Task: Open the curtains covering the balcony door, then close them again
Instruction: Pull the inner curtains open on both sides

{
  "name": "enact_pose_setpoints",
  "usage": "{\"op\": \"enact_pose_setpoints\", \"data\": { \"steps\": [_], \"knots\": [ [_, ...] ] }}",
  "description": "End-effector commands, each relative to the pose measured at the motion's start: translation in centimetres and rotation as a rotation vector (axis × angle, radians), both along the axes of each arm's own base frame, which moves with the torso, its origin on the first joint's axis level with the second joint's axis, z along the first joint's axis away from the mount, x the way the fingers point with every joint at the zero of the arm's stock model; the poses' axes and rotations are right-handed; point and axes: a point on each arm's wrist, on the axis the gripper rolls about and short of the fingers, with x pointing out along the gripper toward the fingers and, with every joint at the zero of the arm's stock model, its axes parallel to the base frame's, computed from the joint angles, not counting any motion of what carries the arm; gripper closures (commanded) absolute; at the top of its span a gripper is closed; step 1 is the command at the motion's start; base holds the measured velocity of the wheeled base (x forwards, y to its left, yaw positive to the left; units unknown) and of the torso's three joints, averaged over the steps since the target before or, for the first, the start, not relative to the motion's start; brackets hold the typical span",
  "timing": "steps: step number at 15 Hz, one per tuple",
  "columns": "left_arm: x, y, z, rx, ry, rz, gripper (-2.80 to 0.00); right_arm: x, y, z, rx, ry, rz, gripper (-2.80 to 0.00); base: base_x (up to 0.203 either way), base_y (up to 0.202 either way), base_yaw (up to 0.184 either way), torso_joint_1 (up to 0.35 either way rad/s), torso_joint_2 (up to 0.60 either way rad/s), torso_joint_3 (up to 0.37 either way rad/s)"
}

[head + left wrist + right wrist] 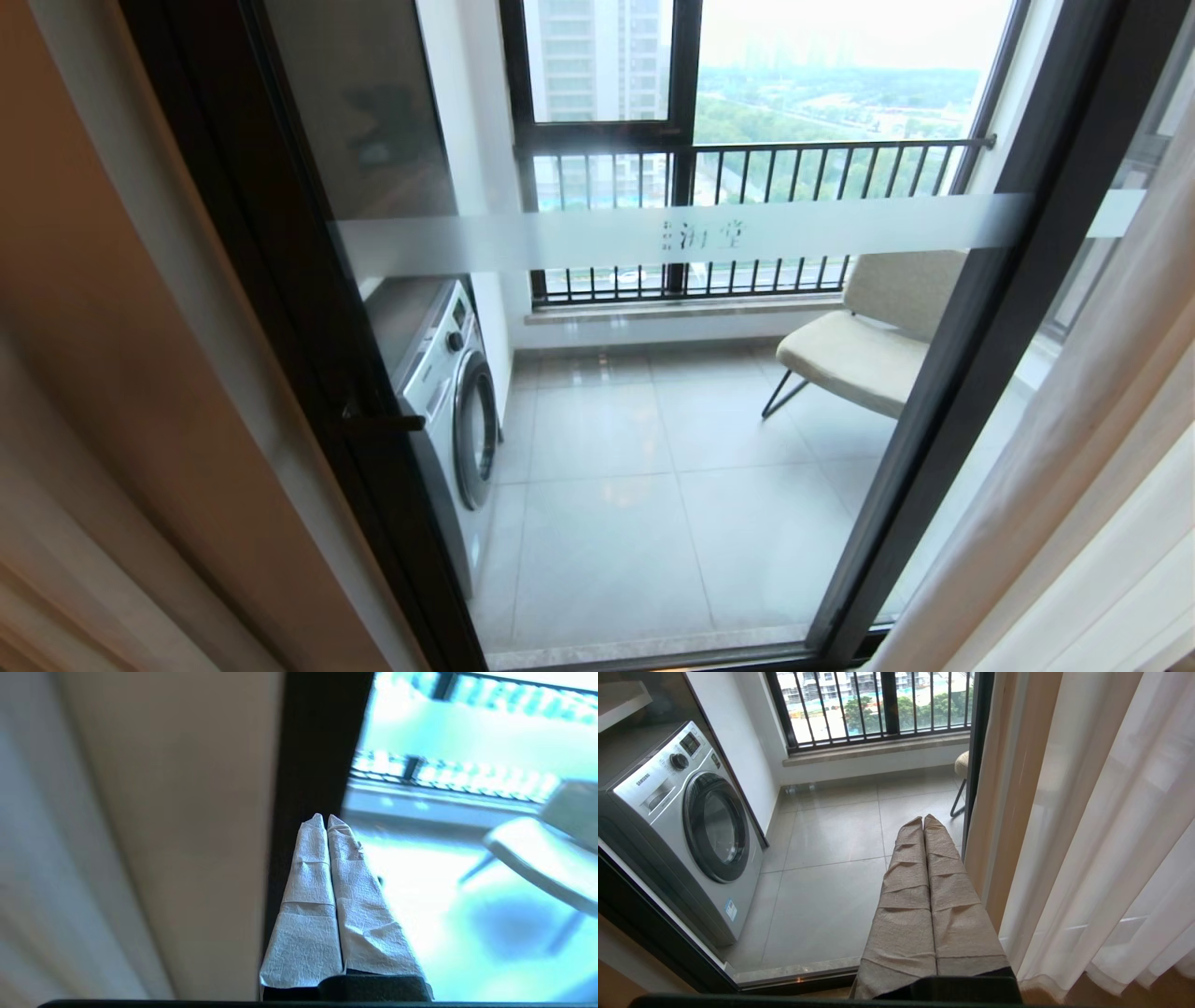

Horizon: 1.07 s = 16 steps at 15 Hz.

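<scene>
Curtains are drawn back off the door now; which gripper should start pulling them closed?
Left, probably. The left gripper, shut and empty, sits close beside the beige drape at the door frame. The right gripper, also shut, points at the balcony floor.

The frosted stripe's small characters are too small to read. The chair is half hidden behind the door frame. The curtains are cut off at both edges.

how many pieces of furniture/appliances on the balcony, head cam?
2. A washing machine stands at the left behind the balcony door glass; a beige chair sits at the right near the railing. The door frame and curtains may hide more.
</scene>
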Motion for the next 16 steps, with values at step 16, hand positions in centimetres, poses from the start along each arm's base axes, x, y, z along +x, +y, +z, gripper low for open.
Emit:
{"op": "enact_pose_setpoints", "data": {
  "steps": [16],
  "knots": [
    [-11.6, -3.9, -15.0, 0.105, 0.046, -0.081, 0.0, 0.0, 0.0, 0.0, 0.001, 0.001, 0.0, 0.0, 0.0, 0.0, 0.0, 0.0, 0.0, 0.0]
  ]
}}
